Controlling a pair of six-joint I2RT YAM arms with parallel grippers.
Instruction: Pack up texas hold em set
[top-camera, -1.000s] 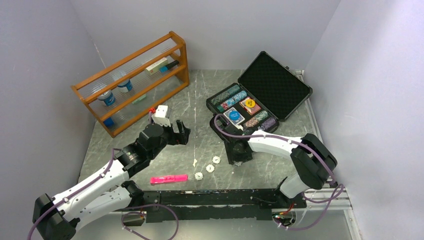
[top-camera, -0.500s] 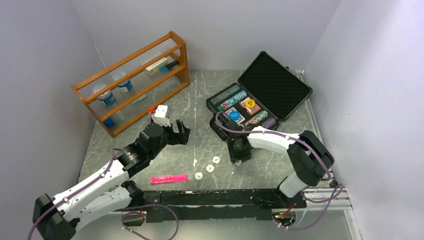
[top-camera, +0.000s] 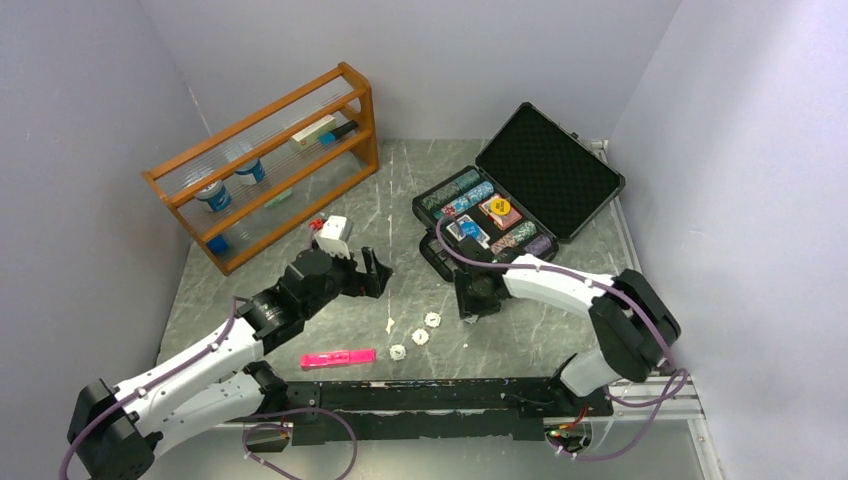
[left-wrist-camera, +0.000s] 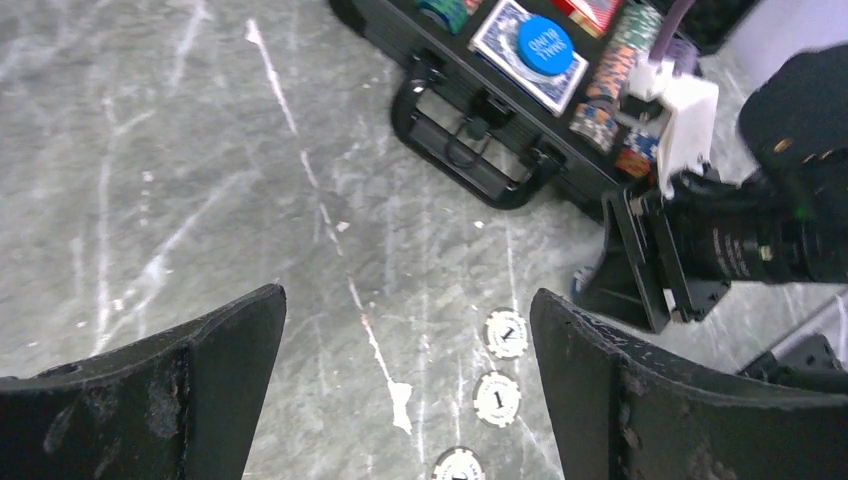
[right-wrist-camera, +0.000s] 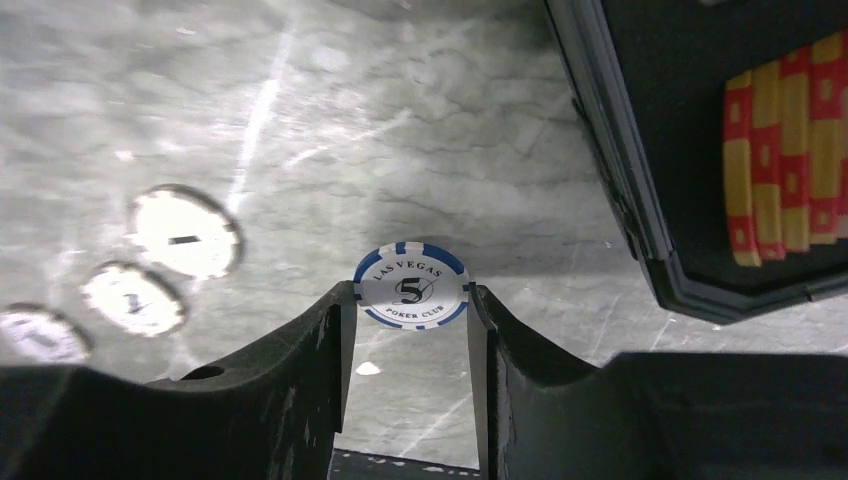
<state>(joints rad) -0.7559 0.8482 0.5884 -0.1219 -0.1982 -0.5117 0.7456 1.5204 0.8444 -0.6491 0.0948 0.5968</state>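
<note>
The black case (top-camera: 437, 258) lies open at the back right with its foam lid (top-camera: 552, 168) up. It holds chip stacks, card decks, a blue button (top-camera: 467, 229) and a yellow button (top-camera: 503, 209). My right gripper (top-camera: 470, 305) is just in front of the case. It is shut on a white and blue "5" chip (right-wrist-camera: 411, 287), held at its edges between the fingertips above the table. Three white "1" chips (top-camera: 420, 337) lie on the table to its left; they also show in the left wrist view (left-wrist-camera: 497, 397). My left gripper (top-camera: 375, 272) is open and empty above the table, left of them.
A pink marker (top-camera: 338, 357) lies near the front edge. A wooden rack (top-camera: 265, 165) with cups and pens stands at the back left. The case's handle (left-wrist-camera: 470, 165) juts toward the table's middle. Walls close in on three sides.
My left arm has moved only slightly. My right gripper has shifted slightly toward the case and closed on the chip.
</note>
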